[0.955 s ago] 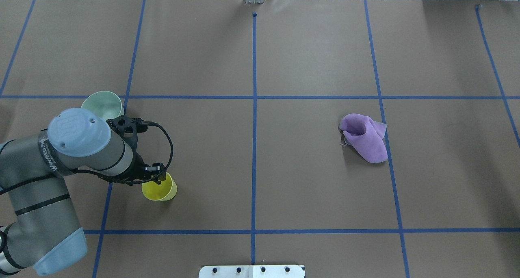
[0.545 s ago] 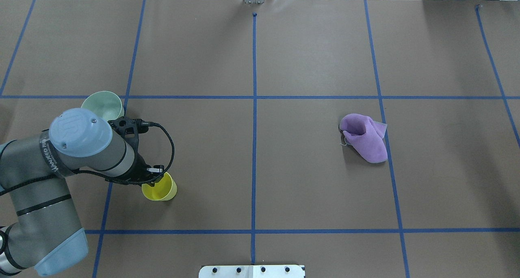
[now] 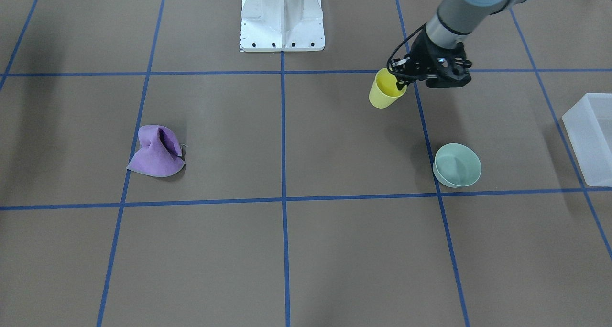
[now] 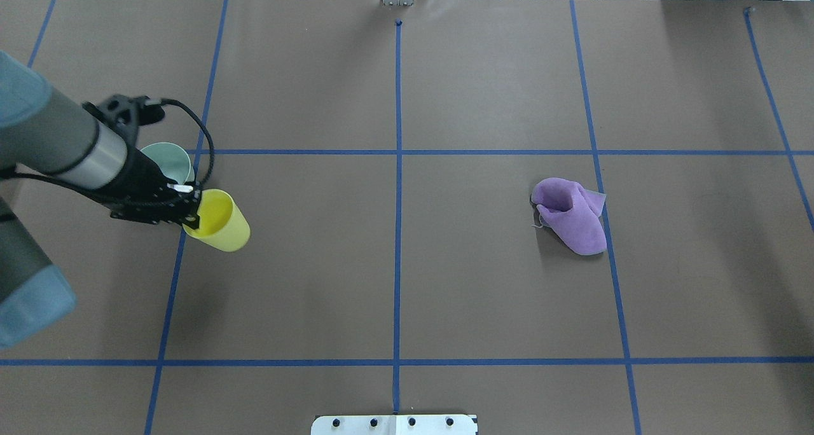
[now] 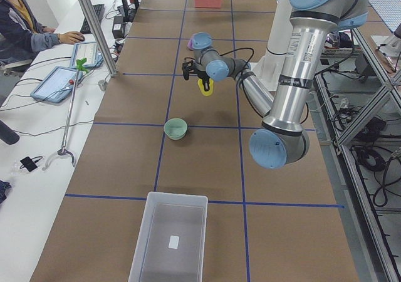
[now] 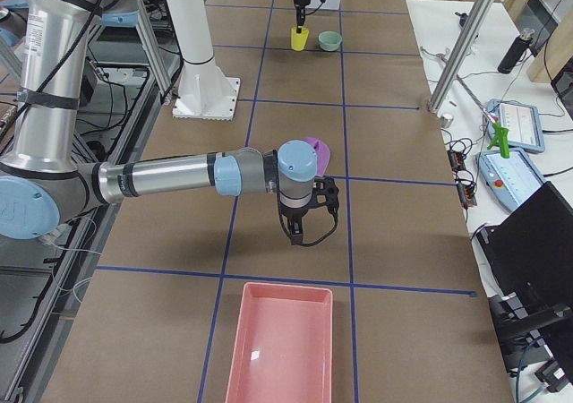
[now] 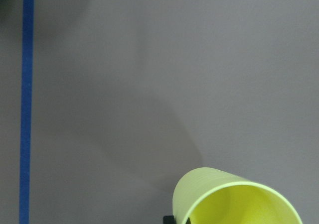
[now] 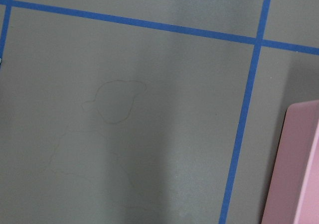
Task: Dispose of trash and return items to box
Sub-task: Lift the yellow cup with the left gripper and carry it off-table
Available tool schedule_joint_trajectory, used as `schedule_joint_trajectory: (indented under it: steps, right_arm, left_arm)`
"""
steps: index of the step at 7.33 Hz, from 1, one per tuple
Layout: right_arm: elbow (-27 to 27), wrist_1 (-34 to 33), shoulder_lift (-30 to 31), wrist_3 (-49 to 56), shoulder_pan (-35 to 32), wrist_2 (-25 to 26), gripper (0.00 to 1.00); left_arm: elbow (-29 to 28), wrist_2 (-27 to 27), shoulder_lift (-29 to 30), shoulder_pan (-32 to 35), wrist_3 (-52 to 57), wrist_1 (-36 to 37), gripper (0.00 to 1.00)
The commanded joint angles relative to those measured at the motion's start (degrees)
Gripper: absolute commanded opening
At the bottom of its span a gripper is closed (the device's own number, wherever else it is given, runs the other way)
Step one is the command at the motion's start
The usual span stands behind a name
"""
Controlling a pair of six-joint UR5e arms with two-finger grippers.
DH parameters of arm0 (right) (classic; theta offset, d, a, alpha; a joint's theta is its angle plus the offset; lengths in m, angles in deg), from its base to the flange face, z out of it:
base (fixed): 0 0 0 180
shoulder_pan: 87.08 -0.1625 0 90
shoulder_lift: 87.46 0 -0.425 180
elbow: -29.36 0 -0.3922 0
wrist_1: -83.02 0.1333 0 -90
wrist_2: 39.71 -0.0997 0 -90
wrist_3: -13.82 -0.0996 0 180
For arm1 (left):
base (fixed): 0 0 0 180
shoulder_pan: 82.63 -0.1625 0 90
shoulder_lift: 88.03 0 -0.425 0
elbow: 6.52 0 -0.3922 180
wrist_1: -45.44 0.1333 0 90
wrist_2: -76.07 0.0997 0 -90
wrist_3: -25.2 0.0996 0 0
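**A:** Where is the yellow cup (image 4: 222, 225) to be found?

**B:** It is held up off the bench (image 4: 445, 295), over the left half, about midway between the robot's edge and the far edge. It is tipped to one side, not held straight. Its shadow can be seen on the bench below it in the left wrist view.

**A:** What is it held by?

**B:** It is gripped by the left gripper (image 4: 191, 211). The fingers (image 3: 399, 83) are clamped on the cup's rim. One finger can be seen inside the mouth of the cup. The other is mostly hidden.

**A:** And where is the green bowl (image 3: 457, 171) kept?

**B:** It is set upright on the bench, near the cup, a bit closer to the left end and to the far edge. It is not touched by the cup or by the gripper. From overhead, part of it is covered by the arm.

**A:** Can the white box (image 3: 590, 140) be seen?

**B:** Yes. It is set at the left end of the bench, open side up, well apart from the cup and the bowl.

**A:** What can be said of the right gripper (image 6: 304, 224)?

**B:** It is hung over the right half of the bench, near a pink tray (image 6: 282, 349) that is laid at the right end. It is seen only from the side, so it cannot be told if its fingers are apart or together.

**A:** Is anything else laid out?

**B:** A purple cloth (image 4: 572, 215) is heaped on the right half of the bench.
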Motion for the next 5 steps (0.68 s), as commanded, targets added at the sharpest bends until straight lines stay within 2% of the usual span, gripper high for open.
schedule_joint_trajectory:
  steps: [1,3,5]
  right_arm:
    - [-0.02,0.0,-0.04,0.0,0.0,0.06,1.0]
    - [0.16,0.09,-0.04,0.0,0.0,-0.03,1.0]
    - [-0.1,0.09,-0.04,0.0,0.0,-0.03,1.0]
  left_arm:
    - [-0.81,-4.93,-6.64,14.71,20.82,1.2,0.0]
    - [-7.11,-4.85,-8.79,26.92,47.76,7.4,0.0]
    - [-18.86,-5.02,-9.05,38.0,69.61,8.33,0.0]
